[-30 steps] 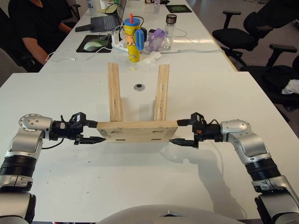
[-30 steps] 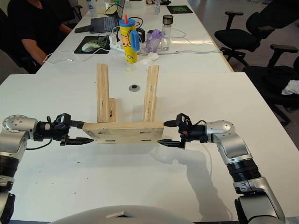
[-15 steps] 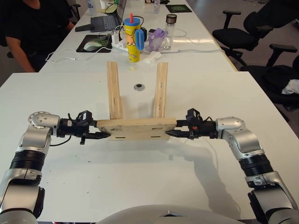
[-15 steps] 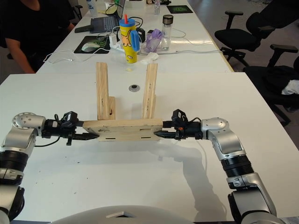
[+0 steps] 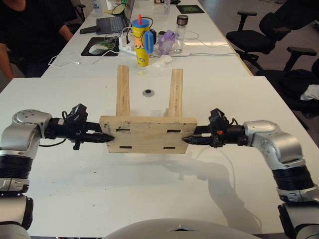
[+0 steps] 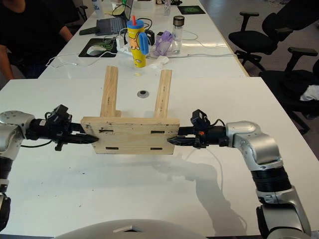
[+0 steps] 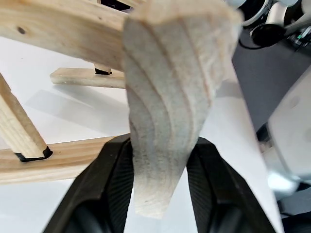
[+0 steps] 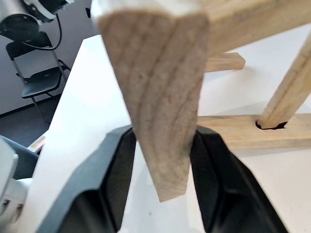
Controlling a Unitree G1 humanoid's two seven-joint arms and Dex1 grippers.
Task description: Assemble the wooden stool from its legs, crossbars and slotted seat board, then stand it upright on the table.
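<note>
Left gripper (image 5: pixel 105 138) and right gripper (image 5: pixel 186 141) pinch the stool (image 5: pixel 146 119) between them.
Each clamps one end of the seat board (image 6: pixel 130 135), held over the table (image 5: pixel 149 199) (legs (image 5: pixel 122 91) pointing away); assembly looks done, standing it upright remains.

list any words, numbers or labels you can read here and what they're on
No text can be read in these pictures.
On the seat board: bare wood and slots, no print.
On the yellow cup: a printed picture; any lettering is too small to read.
On the clear bottle: no readable label.
On the laptop: too small to tell.
</note>
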